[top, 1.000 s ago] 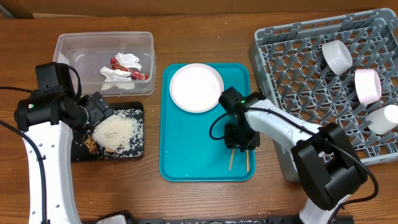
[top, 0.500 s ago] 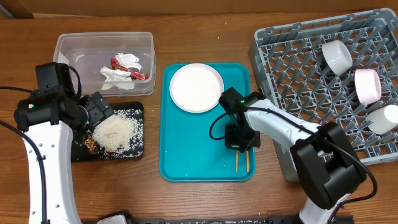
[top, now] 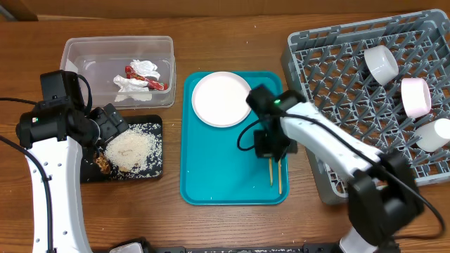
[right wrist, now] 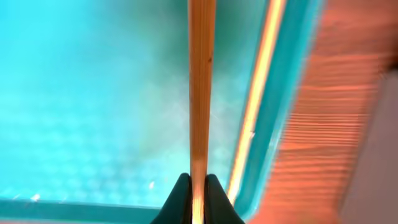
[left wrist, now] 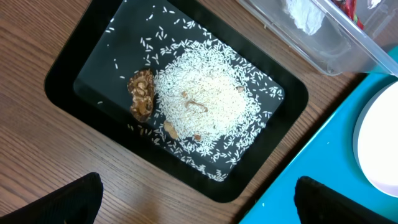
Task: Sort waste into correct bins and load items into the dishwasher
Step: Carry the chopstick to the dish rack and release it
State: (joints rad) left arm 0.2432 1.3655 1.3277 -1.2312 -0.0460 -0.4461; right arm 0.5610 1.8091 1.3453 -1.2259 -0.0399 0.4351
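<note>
At the right edge of the teal tray (top: 211,176), the right gripper (top: 271,150) has its jaws pinched tight on one of the chopsticks (top: 279,177). Their upper ends are hidden under the gripper body, and their lower ends stick out toward the tray's near right corner. The right wrist view shows one stick clamped between the fingers (right wrist: 177,202). A paler streak beside it is too blurred to tell whether it is the second stick or the tray's rim. The round white plate (top: 221,98) lies in the tray's far half. Left of the tray sits the black tray (top: 156,165) with rice (top: 130,149) and a brown lump (top: 103,163). The left gripper (left wrist: 199,198) hangs over it, jaws spread wide and holding nothing, only its tips showing in the wrist view. Beyond it, the clear tub (top: 84,49) holds the napkin (top: 133,83) and the red packet (top: 151,84). Right of the tray, the dish rack (top: 337,77) is partly covered by the right arm and cut off by the frame edge.
</note>
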